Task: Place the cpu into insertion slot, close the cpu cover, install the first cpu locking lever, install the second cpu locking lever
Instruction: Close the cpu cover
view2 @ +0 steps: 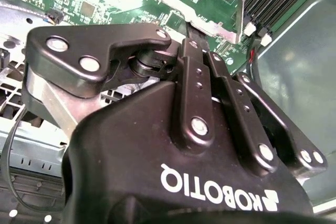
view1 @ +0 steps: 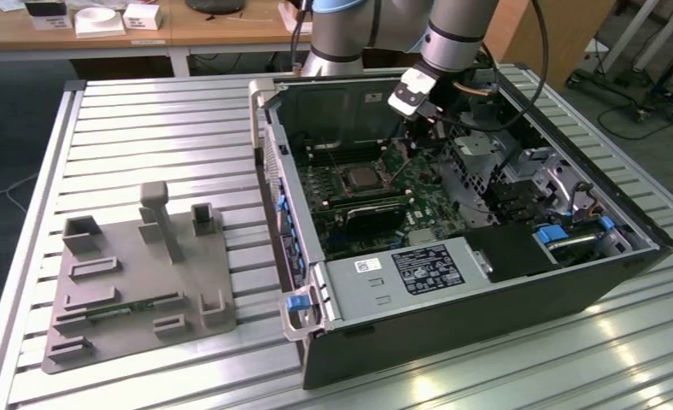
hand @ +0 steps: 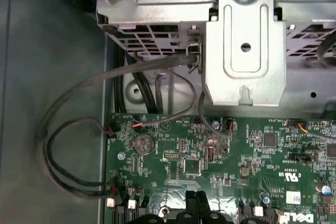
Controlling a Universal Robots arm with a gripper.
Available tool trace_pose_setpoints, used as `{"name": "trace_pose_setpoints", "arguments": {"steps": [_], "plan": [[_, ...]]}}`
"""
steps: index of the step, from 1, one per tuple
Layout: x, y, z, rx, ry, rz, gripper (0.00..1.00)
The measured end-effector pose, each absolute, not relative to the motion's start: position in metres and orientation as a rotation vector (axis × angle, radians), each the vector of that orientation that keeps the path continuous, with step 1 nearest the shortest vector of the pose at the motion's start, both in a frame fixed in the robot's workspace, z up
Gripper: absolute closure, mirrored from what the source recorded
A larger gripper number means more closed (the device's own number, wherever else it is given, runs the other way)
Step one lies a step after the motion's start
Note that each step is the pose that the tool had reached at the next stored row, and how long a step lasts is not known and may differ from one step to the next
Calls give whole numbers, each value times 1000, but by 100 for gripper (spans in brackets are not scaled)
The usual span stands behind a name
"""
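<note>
One closed hand, one computer case, one insertion slot

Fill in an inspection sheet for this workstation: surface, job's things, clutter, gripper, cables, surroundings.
Surface: slatted metal table, bearing an open computer case.
Job's things: insertion slot on the green board in the case, silvery square at its middle; whether it is covered is too small to tell.
Clutter: grey fixture tray beside the case, on the exterior view's left.
Gripper: gripper shut, inside the case over the board.
Cables: black cables loop beside the board to its connectors.
Surroundings: wooden desk with white boxes behind; floor cables beyond the table.
</note>
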State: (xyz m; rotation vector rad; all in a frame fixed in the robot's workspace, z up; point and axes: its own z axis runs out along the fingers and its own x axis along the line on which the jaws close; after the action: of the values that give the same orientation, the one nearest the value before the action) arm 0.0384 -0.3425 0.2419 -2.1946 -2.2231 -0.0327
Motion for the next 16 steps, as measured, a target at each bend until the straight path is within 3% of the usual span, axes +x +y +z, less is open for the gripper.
{"name": "trace_pose_setpoints", "arguments": {"steps": [16], "plan": [[15, -343, 242, -2193, -2222, -35, 90]]}}
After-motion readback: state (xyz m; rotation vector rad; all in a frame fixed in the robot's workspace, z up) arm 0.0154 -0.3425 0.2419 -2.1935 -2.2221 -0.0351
